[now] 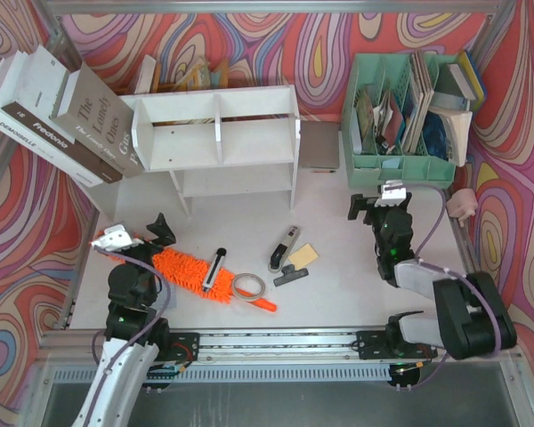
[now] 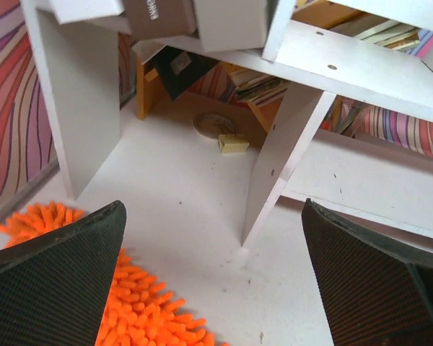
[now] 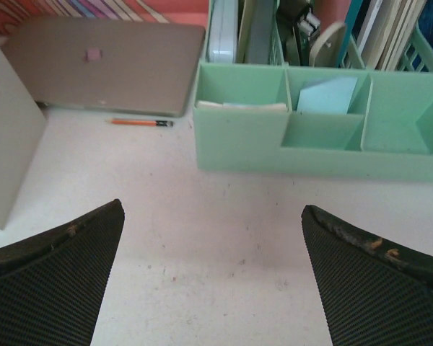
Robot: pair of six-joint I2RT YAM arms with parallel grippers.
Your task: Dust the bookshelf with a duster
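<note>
**Top external.** Bookshelf (image 1: 222, 133): white, standing upright at upper centre against the patterned backdrop. Books (image 1: 62, 116): stack leaning at upper left, touching the shelf's left end. Organizer (image 1: 400, 165): mint green, upper right. Laptop (image 1: 319, 147): grey, lying between shelf and organizer. Duster (image 1: 191, 271): orange, lying flat on the table (image 1: 338, 294) at lower left of centre, with its handle pointing lower right. Tape roll (image 1: 247, 286): resting at the handle end. Left gripper (image 1: 138, 238): just beside the duster's fluffy end, jaws spread wide and grasping nothing. Right gripper (image 1: 378, 206): right of centre, below the organizer, jaws released and empty.

**Left wrist.** Both fingers (image 2: 58, 281) wide apart. Orange strands sit at lower left, beside the left finger. The shelf's legs and lower board fill the upper frame.

**Right wrist.** Fingers (image 3: 375, 281) wide apart over bare table. The organizer is at upper right, the laptop at upper left. Pencil (image 3: 137, 122): lying just in front of the laptop.
</note>
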